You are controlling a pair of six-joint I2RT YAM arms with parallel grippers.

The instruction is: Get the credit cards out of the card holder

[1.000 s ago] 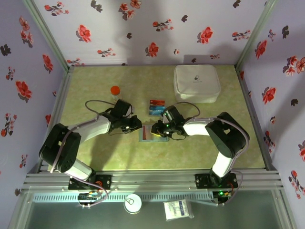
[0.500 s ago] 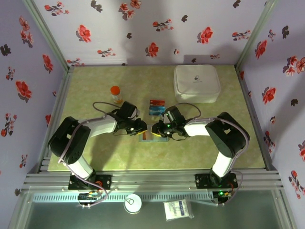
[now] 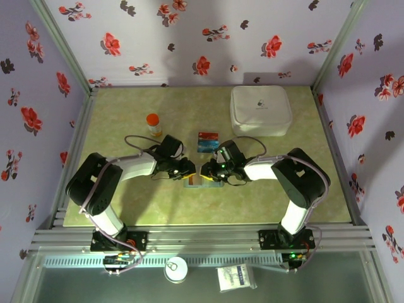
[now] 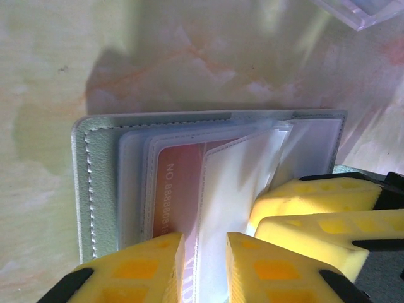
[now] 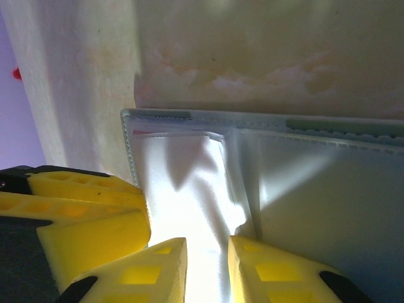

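Observation:
The grey-blue card holder (image 3: 205, 182) lies open on the table between my two grippers. Seen from the left wrist, the card holder (image 4: 95, 177) shows stitched edges and clear sleeves, with a red credit card (image 4: 180, 183) tucked in one. My left gripper (image 4: 203, 243) stands narrowly open over the red card's edge and a sleeve's edge; from above, the left gripper (image 3: 188, 169) sits at the holder's left end. My right gripper (image 5: 207, 246) is partly open around a lifted clear sleeve of the holder (image 5: 328, 202). A blue-teal credit card (image 3: 207, 142) lies loose behind the holder.
A large white rounded-square case (image 3: 261, 110) sits at the back right. A small orange bottle (image 3: 153, 124) stands left of centre. Metal frame rails and flowered walls enclose the green mat (image 3: 126, 208).
My left gripper has moved right, from beside the holder onto its left end, and its jaws have parted a little. The right gripper has stayed put.

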